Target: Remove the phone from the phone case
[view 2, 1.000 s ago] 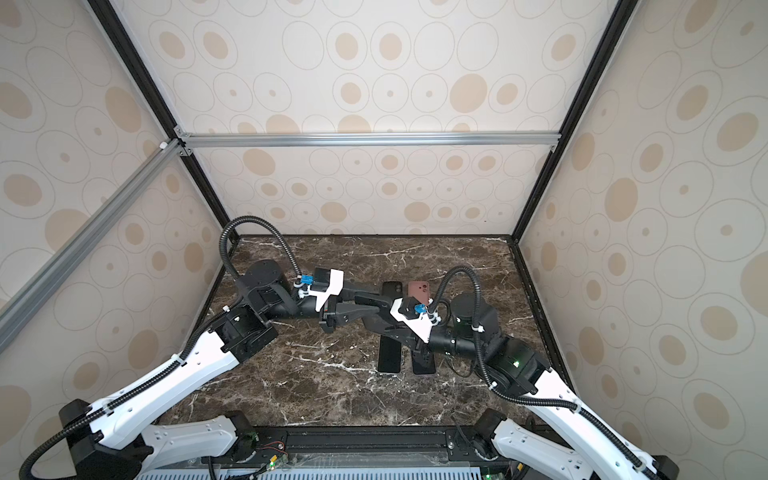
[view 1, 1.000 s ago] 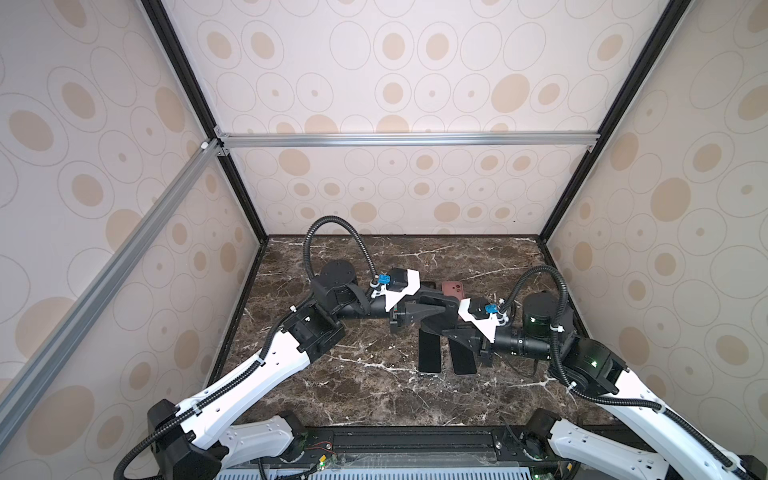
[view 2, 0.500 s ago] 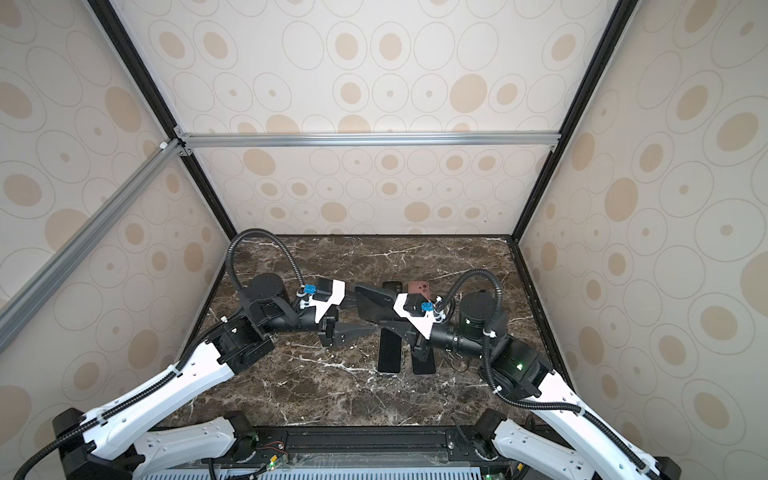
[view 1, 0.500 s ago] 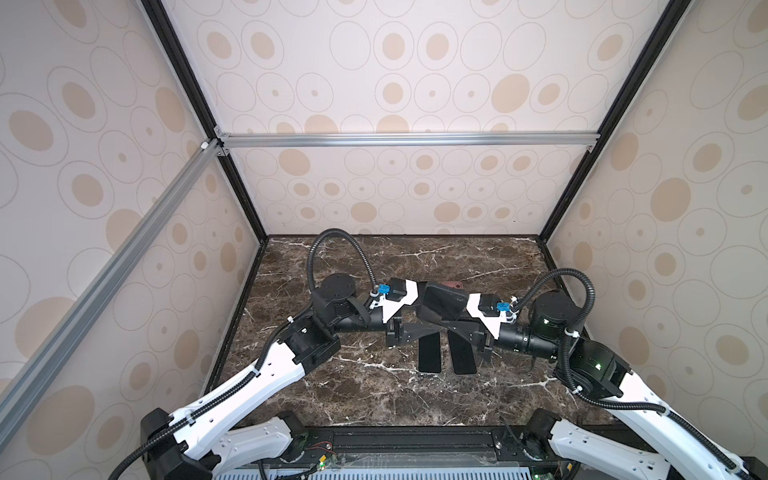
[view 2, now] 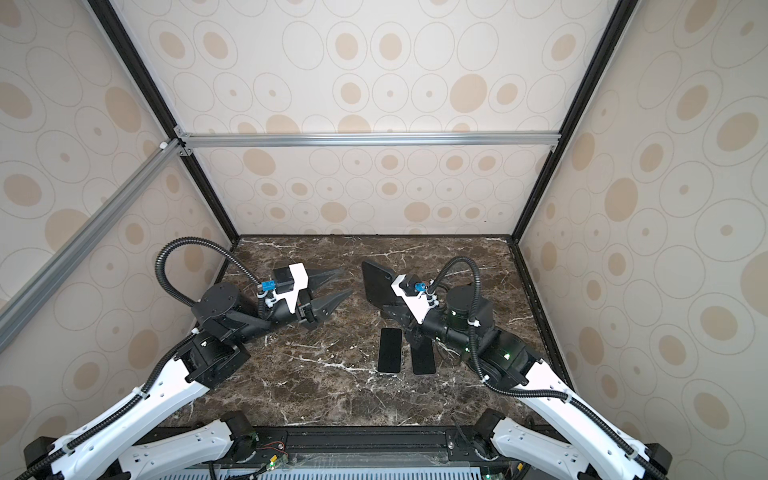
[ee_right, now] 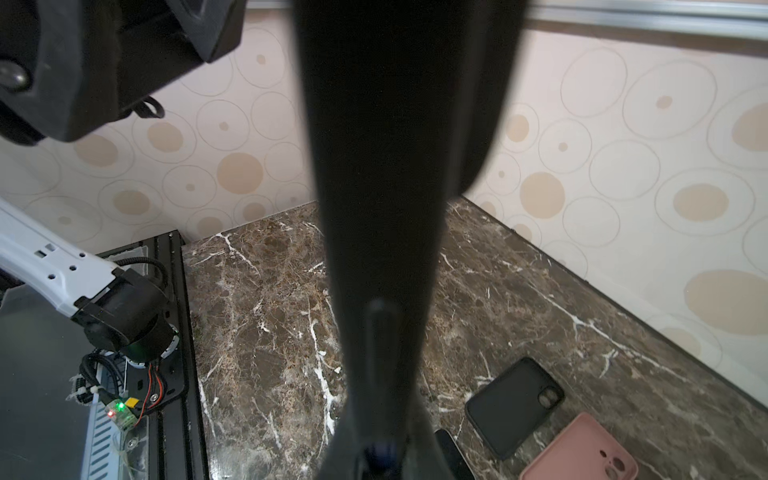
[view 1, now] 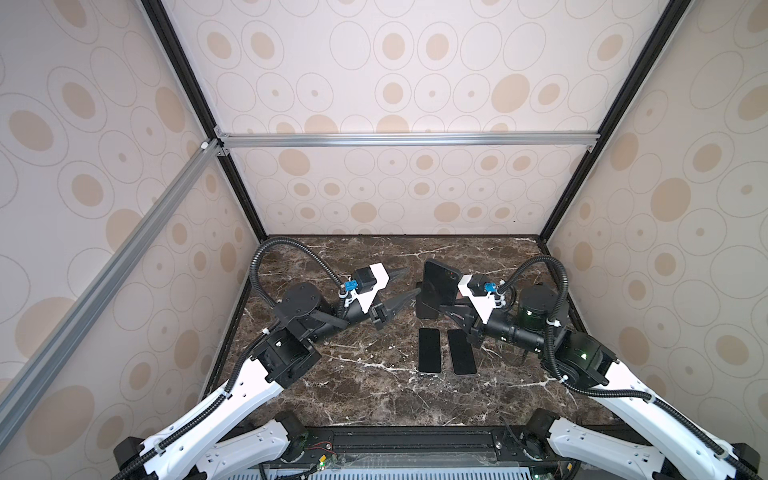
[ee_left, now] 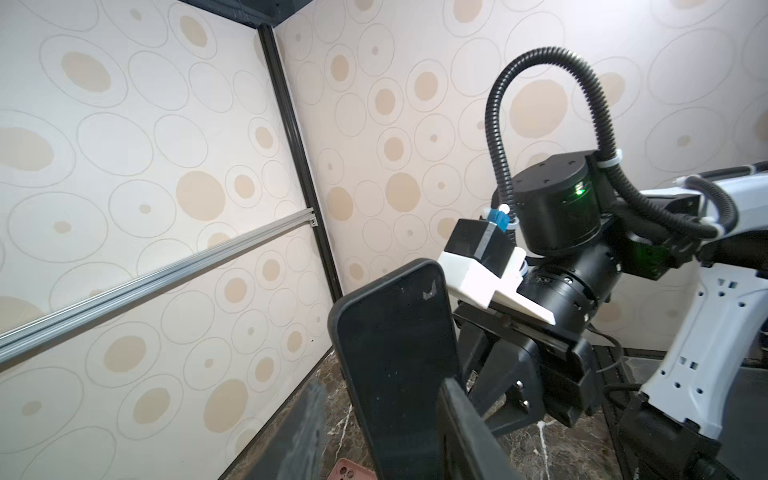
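Phone [view 1: 439,281] hangs in the air above the bench [view 1: 332,395], a little right of centre. It looks not yet out of its black phone case [ee_left: 337,332], whose lip frames the dark face in the left wrist view. Nearest the front edge, a pair of black phones [view 1: 429,350] lies flat, side by side. Past them the right gripper [view 1: 441,308] is clamped on one long edge of the phone, low down. It holds the long axis close to upright, with the broad face turned toward the left arm. The left gripper [view 1: 412,280] sits just to the left, jaws parted and empty, tips aimed at that face, near it but apart. As the free gripper, it would have to do the peeling. Farther back, an empty black case [ee_right: 513,405] and a pink case [ee_right: 582,451] lie on the bench.
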Motion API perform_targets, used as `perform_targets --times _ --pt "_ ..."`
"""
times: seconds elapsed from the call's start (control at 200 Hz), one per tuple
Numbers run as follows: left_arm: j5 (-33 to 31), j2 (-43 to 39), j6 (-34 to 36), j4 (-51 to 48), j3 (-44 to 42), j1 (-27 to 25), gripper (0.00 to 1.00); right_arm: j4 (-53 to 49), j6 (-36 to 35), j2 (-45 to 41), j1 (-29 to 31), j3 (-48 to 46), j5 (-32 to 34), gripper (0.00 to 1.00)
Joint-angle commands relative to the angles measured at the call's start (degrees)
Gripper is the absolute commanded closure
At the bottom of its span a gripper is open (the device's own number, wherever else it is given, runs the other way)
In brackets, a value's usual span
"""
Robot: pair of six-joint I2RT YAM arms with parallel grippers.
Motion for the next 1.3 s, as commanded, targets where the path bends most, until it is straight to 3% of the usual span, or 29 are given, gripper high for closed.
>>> perform_targets --times 0.0,0.48,1.295 --pt "-3.4 1.4 4.2 -0.9 3.1 -0.1 0.56 3.7 4.8 -0.4 0.2 2.5 1.6 1.0" --pt "-11.4 5.6 9.1 -0.6 6.0 -4.2 0.59 5.5 11.2 2.3 0.9 2.6 2.1 1.0" --pt "-16.9 10.0 10.9 2.2 7.4 -6.3 0.61 5.7 9.6 3.0 2.0 2.7 -0.3 1.0"
